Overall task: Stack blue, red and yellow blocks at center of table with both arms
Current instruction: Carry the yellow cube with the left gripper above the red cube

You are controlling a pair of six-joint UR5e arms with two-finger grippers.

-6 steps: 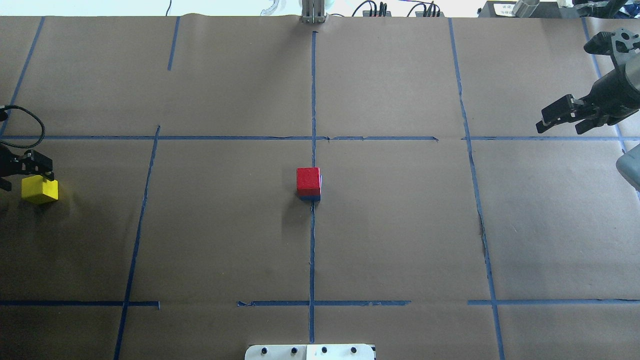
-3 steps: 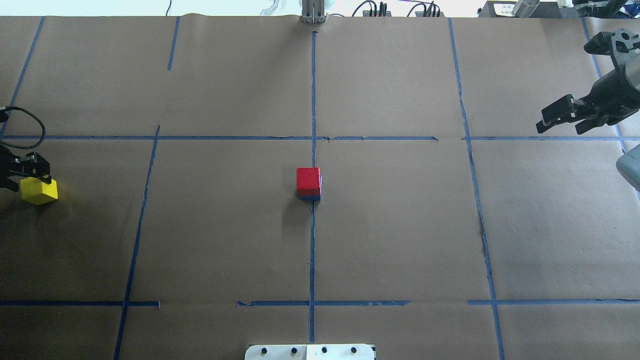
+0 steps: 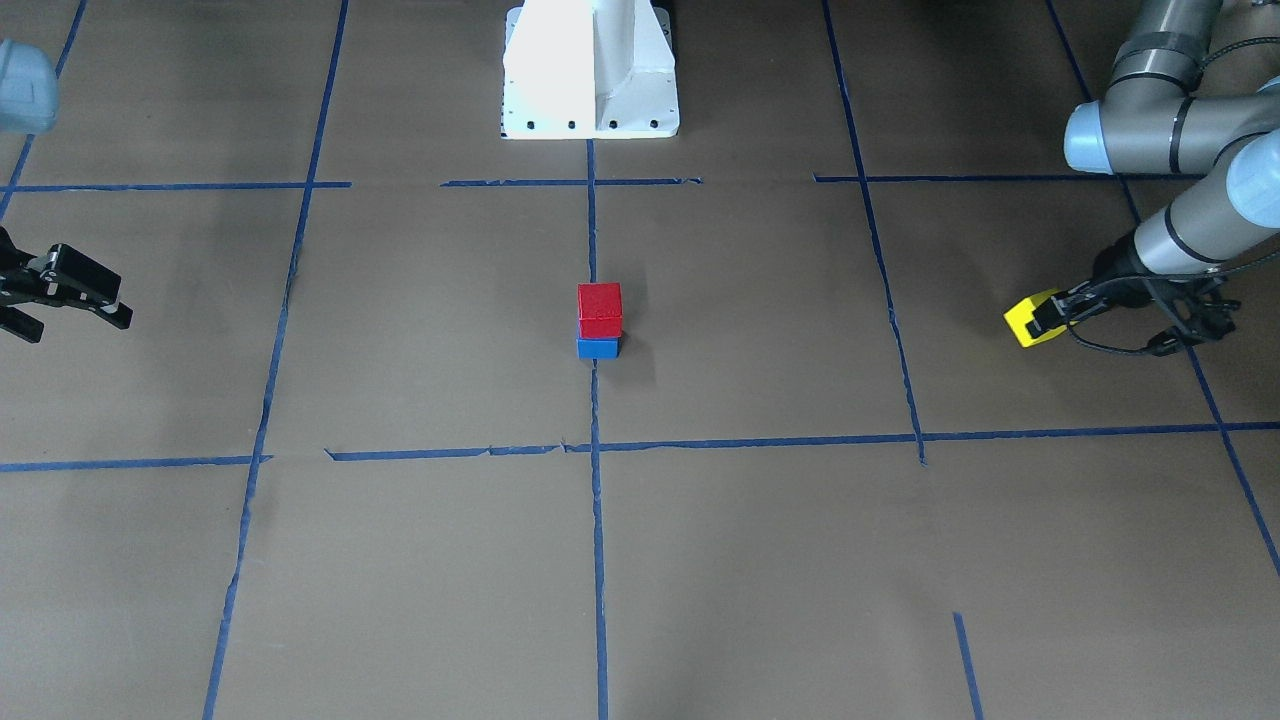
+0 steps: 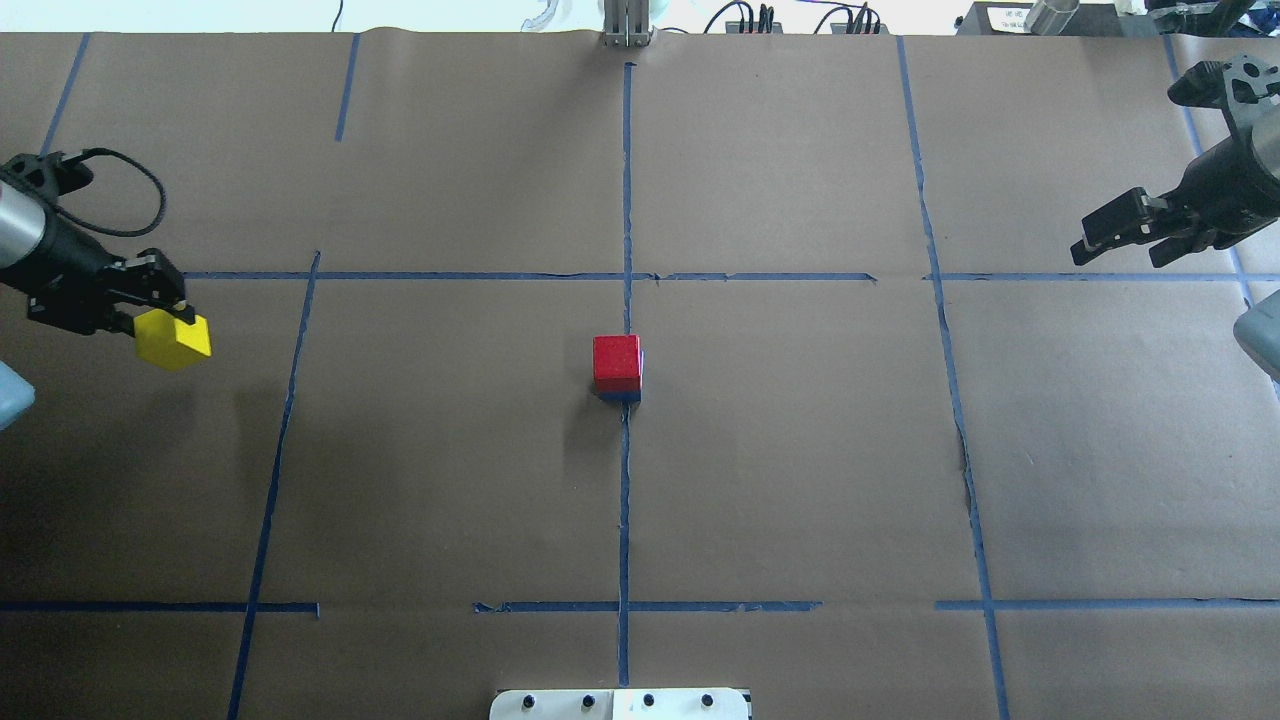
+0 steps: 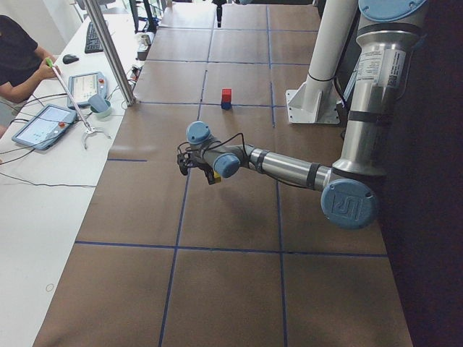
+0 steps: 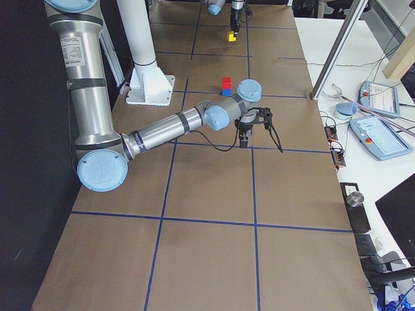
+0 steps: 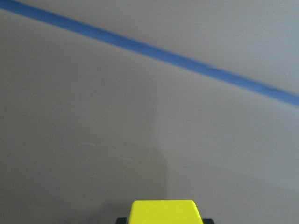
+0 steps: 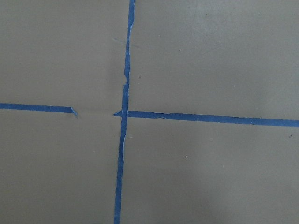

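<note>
A red block (image 4: 616, 360) sits on a blue block (image 4: 621, 396) at the table's center; the pair also shows in the front-facing view, red (image 3: 599, 309) on blue (image 3: 597, 347). My left gripper (image 4: 158, 312) is shut on the yellow block (image 4: 178, 342) and holds it above the table at the far left. The yellow block also shows in the front-facing view (image 3: 1028, 322) and at the bottom of the left wrist view (image 7: 166, 212). My right gripper (image 4: 1118, 255) is open and empty at the far right, well away from the stack.
Blue tape lines (image 4: 626, 200) divide the brown paper-covered table. The white robot base (image 3: 590, 70) stands at the near middle edge. Tablets and a metal pole (image 5: 108, 50) stand on the operators' side, where a person (image 5: 18, 58) sits.
My left gripper has lifted the yellow block off the table and carried it right, toward the center. The right arm and the red-on-blue stack have not moved.
</note>
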